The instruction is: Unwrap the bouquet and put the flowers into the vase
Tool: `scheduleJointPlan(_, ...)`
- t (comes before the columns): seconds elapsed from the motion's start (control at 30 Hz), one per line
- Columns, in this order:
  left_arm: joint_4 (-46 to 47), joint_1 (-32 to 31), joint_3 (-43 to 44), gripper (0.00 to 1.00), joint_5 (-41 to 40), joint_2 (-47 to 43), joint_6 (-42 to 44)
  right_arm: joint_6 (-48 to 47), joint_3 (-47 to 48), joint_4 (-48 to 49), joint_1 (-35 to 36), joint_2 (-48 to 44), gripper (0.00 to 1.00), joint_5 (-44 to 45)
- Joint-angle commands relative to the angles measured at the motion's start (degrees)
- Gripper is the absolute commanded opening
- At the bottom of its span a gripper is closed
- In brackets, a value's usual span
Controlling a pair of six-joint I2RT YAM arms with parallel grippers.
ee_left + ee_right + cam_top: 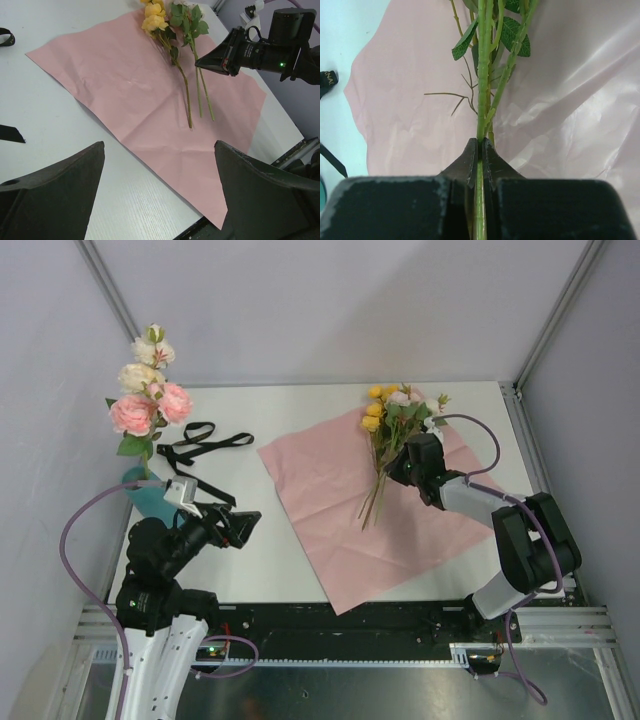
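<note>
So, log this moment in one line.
left fingers open | right fingers shut on flower stem | pink paper spread flat | vase holds roses

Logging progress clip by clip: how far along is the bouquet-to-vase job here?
Done: the pink paper lies spread flat, the black ribbon lies loose beside it, and pink and cream roses stand in the teal vase. In hand: the right gripper is shut on a green stem of the remaining flowers on the paper; the left gripper is open, empty. Left: getting those into the vase.
</note>
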Motion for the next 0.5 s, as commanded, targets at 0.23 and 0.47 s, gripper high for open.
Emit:
scheduleJointPlan(0.23,2.16,-0.48,-0.44,0.95,-0.18,0.36,-0.33,0.59,0.56,3.8,-0.33,2.45,0.02,-3.03)
scheduleJointPlan(0.47,2.16,-0.51,-0.44,0.95,-0.34,0.28,-0.29,0.43,0.79,2.55,-0.46,2.16,0.08,-2.63)
